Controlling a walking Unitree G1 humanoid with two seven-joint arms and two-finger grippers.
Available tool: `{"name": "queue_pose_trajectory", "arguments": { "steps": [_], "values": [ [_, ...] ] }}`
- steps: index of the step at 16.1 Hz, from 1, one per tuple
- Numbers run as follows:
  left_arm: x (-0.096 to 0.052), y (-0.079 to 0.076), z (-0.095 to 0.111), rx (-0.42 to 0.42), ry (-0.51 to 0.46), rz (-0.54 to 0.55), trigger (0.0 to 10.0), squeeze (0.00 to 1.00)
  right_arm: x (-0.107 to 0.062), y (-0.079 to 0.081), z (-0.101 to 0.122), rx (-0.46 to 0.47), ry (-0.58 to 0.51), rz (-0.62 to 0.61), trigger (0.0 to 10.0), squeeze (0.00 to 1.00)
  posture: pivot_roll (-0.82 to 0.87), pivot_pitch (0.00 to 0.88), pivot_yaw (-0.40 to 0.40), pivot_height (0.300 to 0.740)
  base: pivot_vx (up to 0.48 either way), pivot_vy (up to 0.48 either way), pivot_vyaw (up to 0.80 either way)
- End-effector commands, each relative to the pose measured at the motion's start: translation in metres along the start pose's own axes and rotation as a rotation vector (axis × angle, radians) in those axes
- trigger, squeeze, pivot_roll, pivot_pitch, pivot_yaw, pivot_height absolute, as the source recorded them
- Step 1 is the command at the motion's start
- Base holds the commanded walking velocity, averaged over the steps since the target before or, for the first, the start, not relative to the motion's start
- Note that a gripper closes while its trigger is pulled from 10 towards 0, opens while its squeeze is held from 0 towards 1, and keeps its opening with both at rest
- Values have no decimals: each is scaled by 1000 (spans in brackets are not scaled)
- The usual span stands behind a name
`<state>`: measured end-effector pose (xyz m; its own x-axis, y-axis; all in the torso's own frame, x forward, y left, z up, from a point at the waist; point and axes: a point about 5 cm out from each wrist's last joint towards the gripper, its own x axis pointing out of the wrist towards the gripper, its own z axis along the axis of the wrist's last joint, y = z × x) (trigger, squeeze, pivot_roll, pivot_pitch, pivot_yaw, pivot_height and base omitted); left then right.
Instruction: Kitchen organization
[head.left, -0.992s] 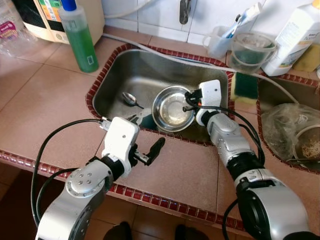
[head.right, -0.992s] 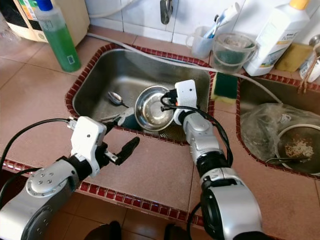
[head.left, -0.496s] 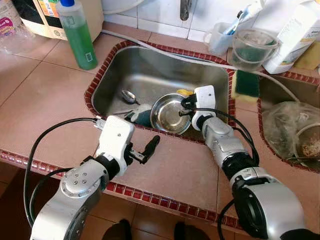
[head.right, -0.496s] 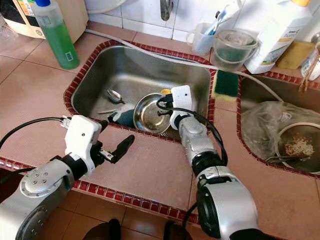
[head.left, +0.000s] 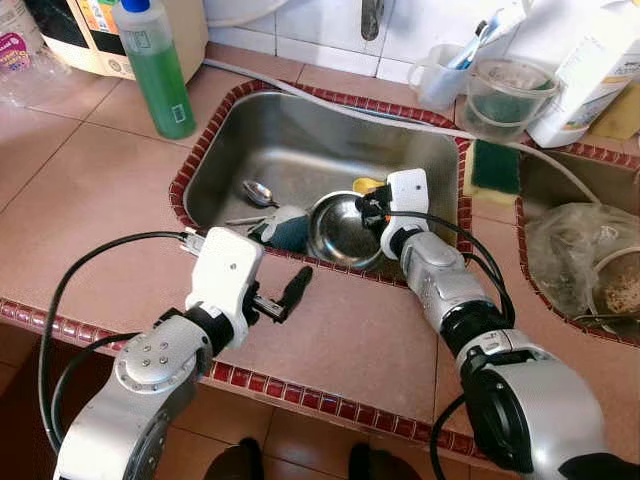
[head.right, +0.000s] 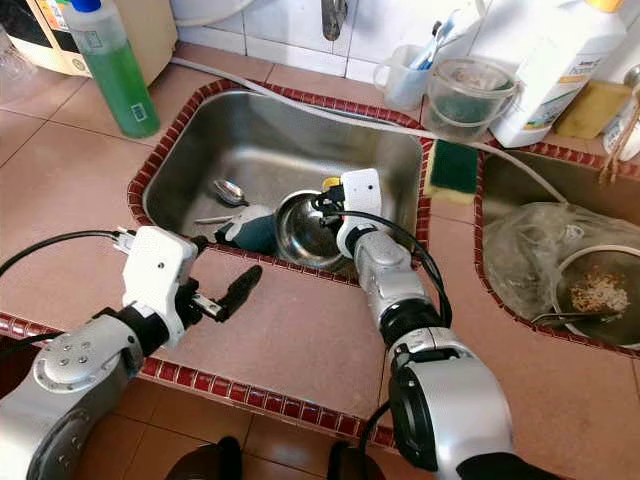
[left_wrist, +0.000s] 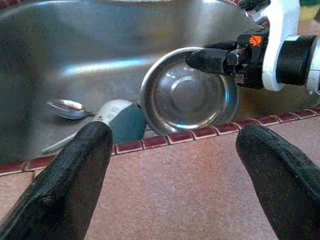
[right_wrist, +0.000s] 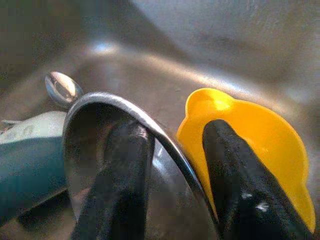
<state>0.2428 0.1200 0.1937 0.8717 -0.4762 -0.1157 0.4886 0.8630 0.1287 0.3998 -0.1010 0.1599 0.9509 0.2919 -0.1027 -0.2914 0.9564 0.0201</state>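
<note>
Steel bowl: round, shiny, tilted on edge in the sink near its front wall, rim between two open black fingers. Beside it lie a teal-and-white object, a spoon and a yellow piece touching the bowl's outer side.

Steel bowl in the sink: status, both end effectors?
Right end effector straddles steel bowl rim, one finger inside, one outside. Left end effector open above counter. Yellow item and teal item crowd the bowl.

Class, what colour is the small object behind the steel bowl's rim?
Yellow, clearest in the right wrist view.
</note>
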Motion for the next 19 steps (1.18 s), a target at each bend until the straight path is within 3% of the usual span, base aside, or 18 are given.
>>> {"name": "queue_pose_trajectory", "arguments": {
  "steps": [1,6,12,15,17,19],
  "values": [
    [-1,0,4,19,-18,-2,10000,0,1,-2,2,9,-3,-18,10000,1000,96,253,-49,740,0,0,0],
    [0,2,6,43,-29,13,10000,0,-1,-7,1,-84,-15,-67,10000,1000,117,223,-35,740,0,0,0],
    [12,9,13,77,-62,0,10000,0,-7,-21,-6,-68,-17,-127,10000,1000,94,157,3,740,0,0,0],
    [18,15,17,93,-92,18,10000,0,-8,-26,2,-72,-79,-145,10000,1000,80,117,12,740,0,0,0],
    [26,27,18,61,-149,113,10000,0,-13,-25,14,-55,-224,-134,10000,1000,71,85,8,740,0,0,0],
    [29,36,13,17,-156,190,10000,0,-17,-24,14,-42,-274,-128,10000,1000,57,72,8,740,0,0,0]
  ]
}}
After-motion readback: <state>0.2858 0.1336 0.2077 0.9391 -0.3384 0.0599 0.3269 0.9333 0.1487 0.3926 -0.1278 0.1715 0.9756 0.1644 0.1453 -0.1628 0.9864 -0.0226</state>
